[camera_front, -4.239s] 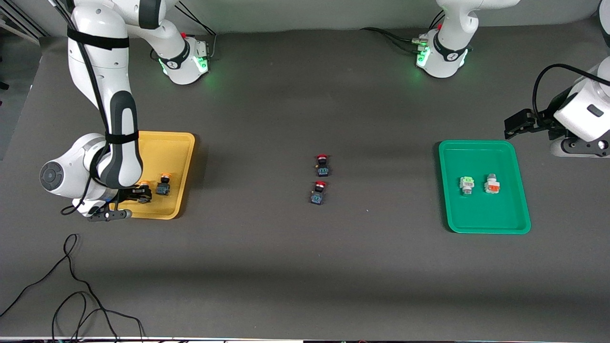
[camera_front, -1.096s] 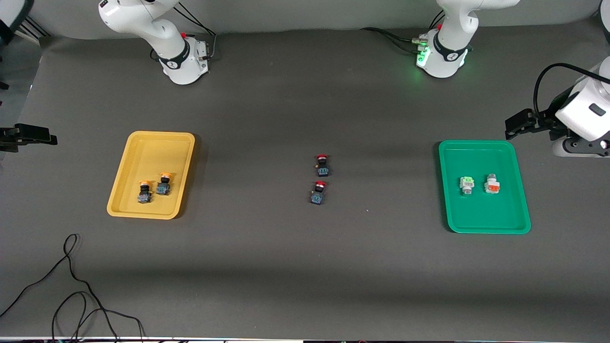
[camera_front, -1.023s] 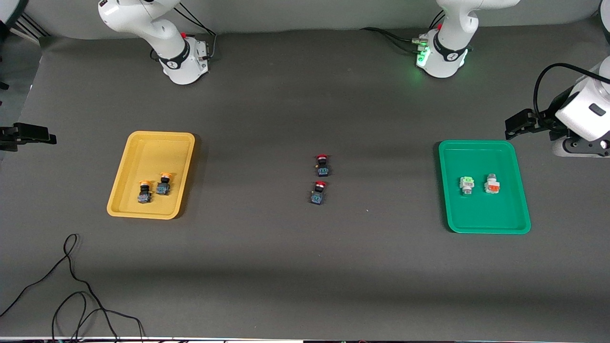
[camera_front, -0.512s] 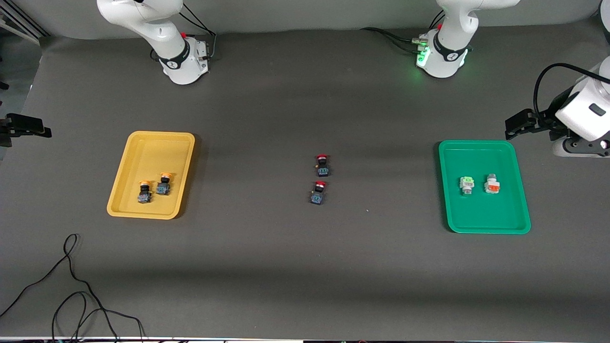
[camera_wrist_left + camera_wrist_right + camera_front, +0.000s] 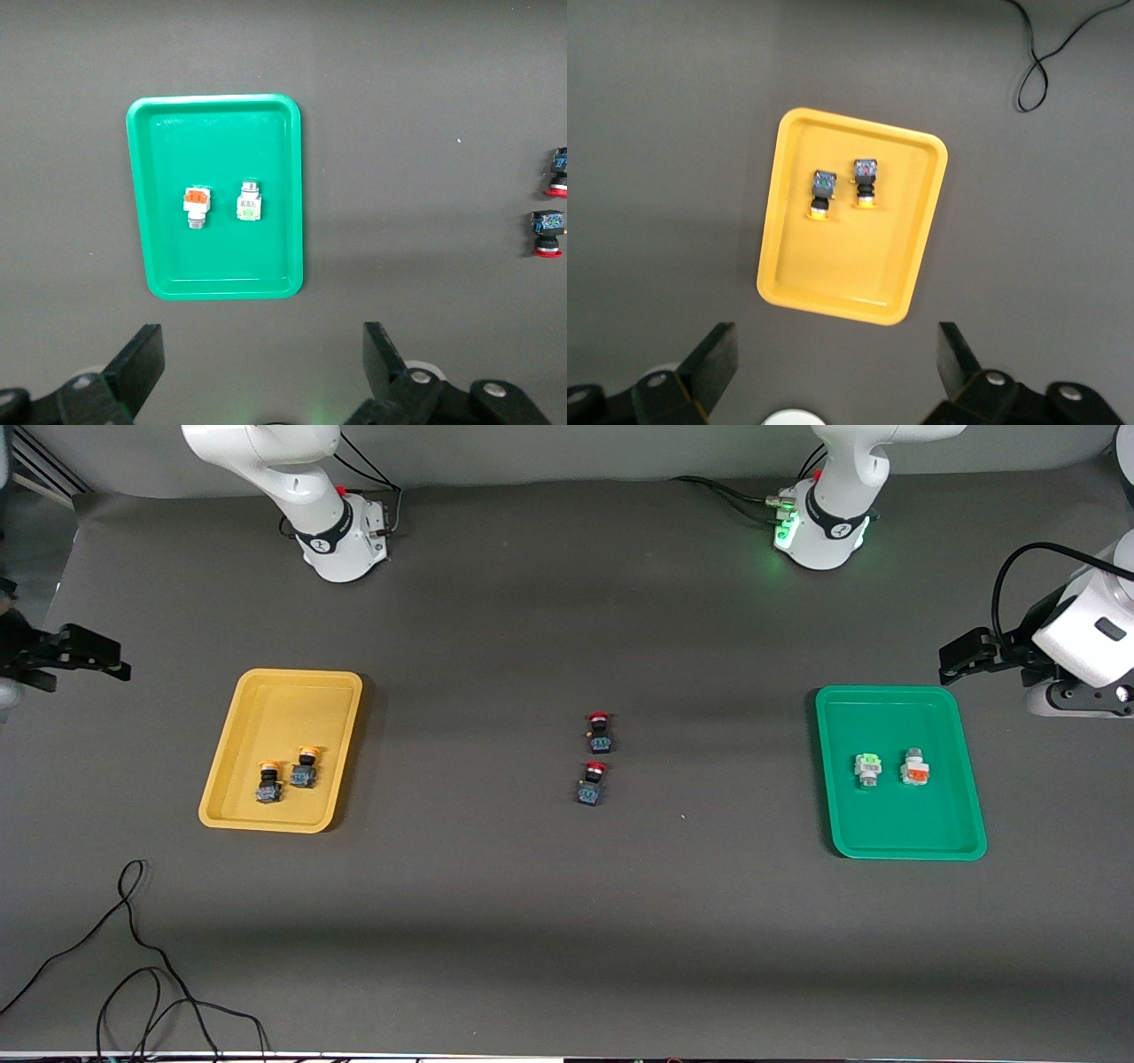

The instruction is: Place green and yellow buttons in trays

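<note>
Two yellow-capped buttons (image 5: 268,780) (image 5: 305,767) lie side by side in the yellow tray (image 5: 292,708). They also show in the right wrist view (image 5: 822,193) (image 5: 866,181). The white-grey button with a green part (image 5: 867,769) lies in the green tray (image 5: 886,717), also seen in the left wrist view (image 5: 250,202). My right gripper (image 5: 111,662) is open and empty, high over the table beside the yellow tray (image 5: 850,266). My left gripper (image 5: 961,657) is open and empty, high over the table beside the green tray (image 5: 221,133), and waits.
A white switch with an orange part (image 5: 915,767) lies next to the green button. Two red-capped black switches (image 5: 600,732) (image 5: 592,783) stand mid-table. A black cable (image 5: 133,957) loops near the front edge at the right arm's end.
My right gripper left the second yellow button in the yellow tray, rose clear of it, and has just shifted slightly back toward the tray. The left arm has not moved.
</note>
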Robot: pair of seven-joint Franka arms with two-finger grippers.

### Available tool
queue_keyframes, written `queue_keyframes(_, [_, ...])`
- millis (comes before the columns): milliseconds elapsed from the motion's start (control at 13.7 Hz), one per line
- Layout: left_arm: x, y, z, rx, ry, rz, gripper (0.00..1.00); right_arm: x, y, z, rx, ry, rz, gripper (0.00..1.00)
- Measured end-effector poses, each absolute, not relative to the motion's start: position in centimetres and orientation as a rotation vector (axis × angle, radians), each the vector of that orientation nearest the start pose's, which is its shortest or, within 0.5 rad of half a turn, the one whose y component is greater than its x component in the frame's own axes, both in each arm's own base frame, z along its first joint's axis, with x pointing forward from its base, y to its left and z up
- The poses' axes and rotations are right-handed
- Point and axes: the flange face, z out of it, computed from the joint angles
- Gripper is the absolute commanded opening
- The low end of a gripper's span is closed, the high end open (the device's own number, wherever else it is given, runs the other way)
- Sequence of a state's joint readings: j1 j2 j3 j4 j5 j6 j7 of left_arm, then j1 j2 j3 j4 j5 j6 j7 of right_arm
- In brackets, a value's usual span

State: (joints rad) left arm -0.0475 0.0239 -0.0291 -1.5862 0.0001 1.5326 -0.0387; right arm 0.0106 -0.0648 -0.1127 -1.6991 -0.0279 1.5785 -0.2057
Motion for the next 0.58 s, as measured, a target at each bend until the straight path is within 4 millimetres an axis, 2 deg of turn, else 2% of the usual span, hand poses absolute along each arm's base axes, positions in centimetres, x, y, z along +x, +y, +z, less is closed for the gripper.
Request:
queue_keyframes(73, [55.5, -4.2, 60.1, -3.135, 0.059, 0.121, 1.00, 52.4, -5.8, 60.2, -3.153, -0.160, 0.059, 1.00])
queue_keyframes(292, [55.5, -4.2, 60.1, -3.135, 0.059, 0.121, 1.00, 51.4, -6.5, 63.2, -3.200, -0.145, -0.056, 1.00])
queue_keyframes(585, [55.5, -4.2, 60.1, -3.135, 0.059, 0.121, 1.00, 51.2, -6.7, 63.6, -3.186, -0.097, -0.074, 1.00])
